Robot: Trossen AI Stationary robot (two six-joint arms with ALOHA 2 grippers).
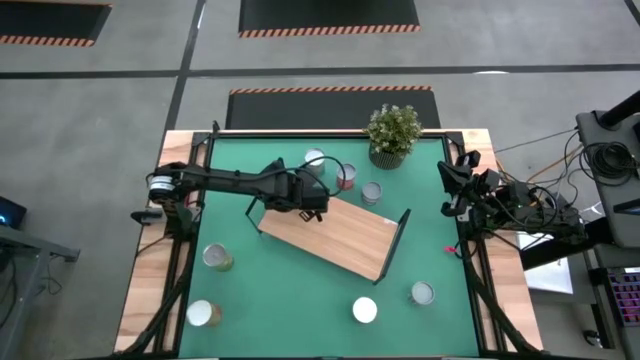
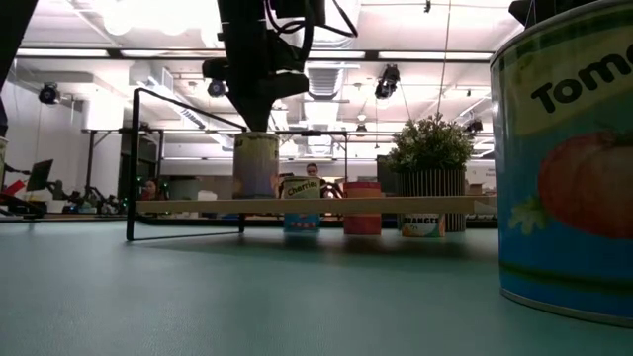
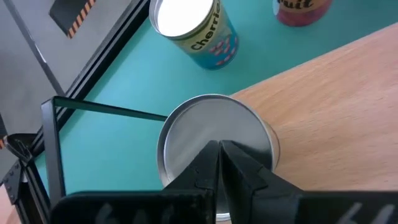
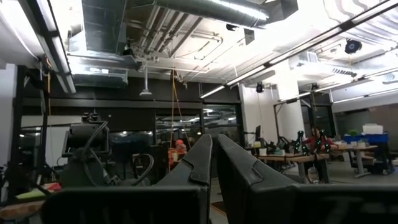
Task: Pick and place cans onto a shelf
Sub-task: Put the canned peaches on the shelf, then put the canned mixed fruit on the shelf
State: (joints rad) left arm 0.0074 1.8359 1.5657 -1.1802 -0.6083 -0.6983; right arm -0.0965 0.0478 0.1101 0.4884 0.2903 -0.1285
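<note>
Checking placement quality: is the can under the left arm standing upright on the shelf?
Upright. The can stands straight on the shelf; its round top faces the left wrist camera.

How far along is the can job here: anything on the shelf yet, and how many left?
Done: one can stands at one end of the shelf. In hand: nothing; the left gripper hovers shut just over its lid, not around it; the right gripper waits shut at the table's right edge. Left: seven cans on the green mat, three beside the plant, four on the shelf's other side.
</note>
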